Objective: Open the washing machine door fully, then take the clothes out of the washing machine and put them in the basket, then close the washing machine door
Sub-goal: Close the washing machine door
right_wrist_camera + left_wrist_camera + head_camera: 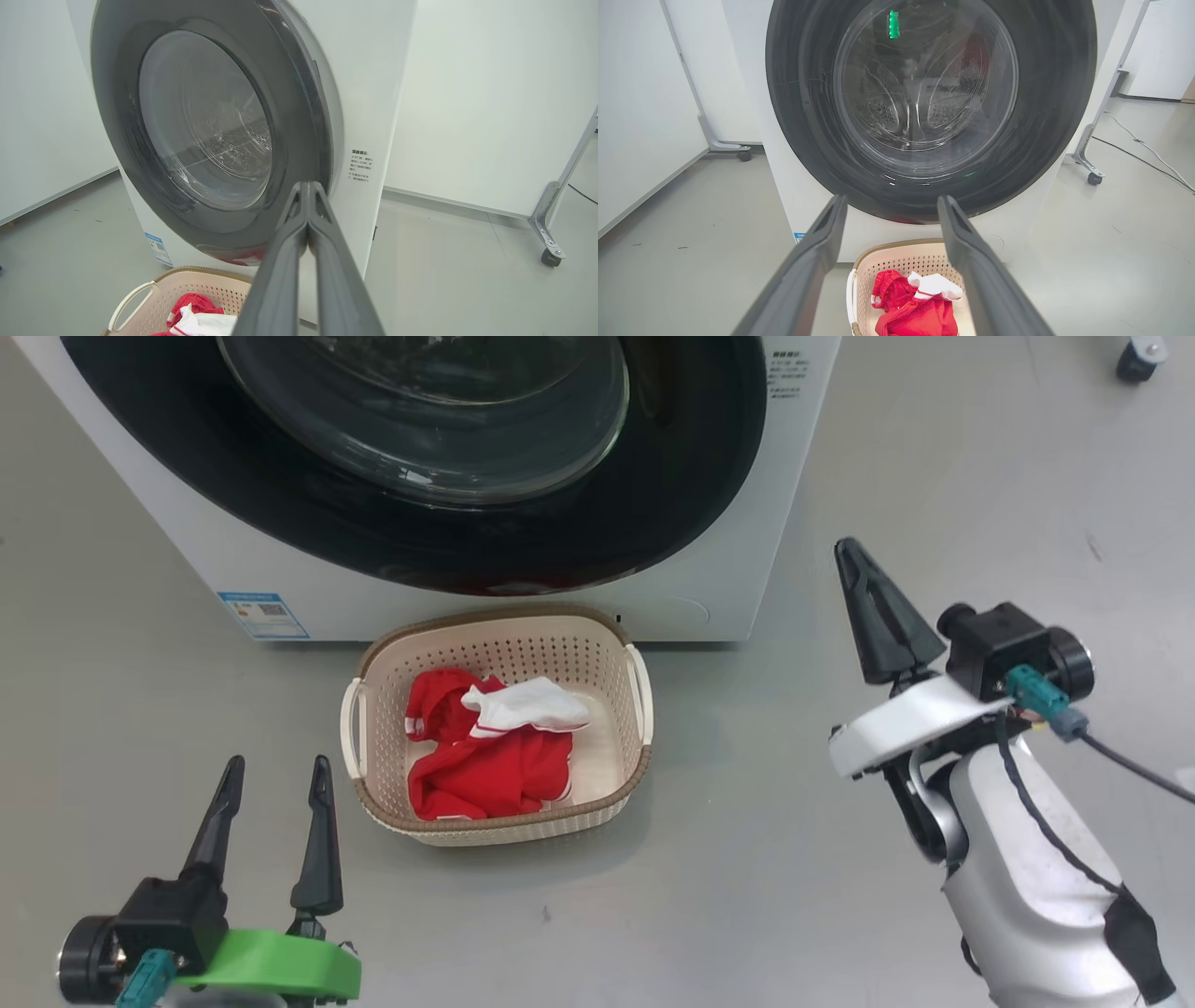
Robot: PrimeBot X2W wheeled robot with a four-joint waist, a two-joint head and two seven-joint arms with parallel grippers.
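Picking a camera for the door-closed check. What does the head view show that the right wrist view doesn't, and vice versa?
Head view adds: the whole basket with both handles, and the left gripper, open. Right wrist view adds: the door's right edge seen side-on, close against the washing machine front, so it looks shut, plus the wall behind. Both: door, basket, red clothes with a white cloth on top, blue label, shut right gripper.
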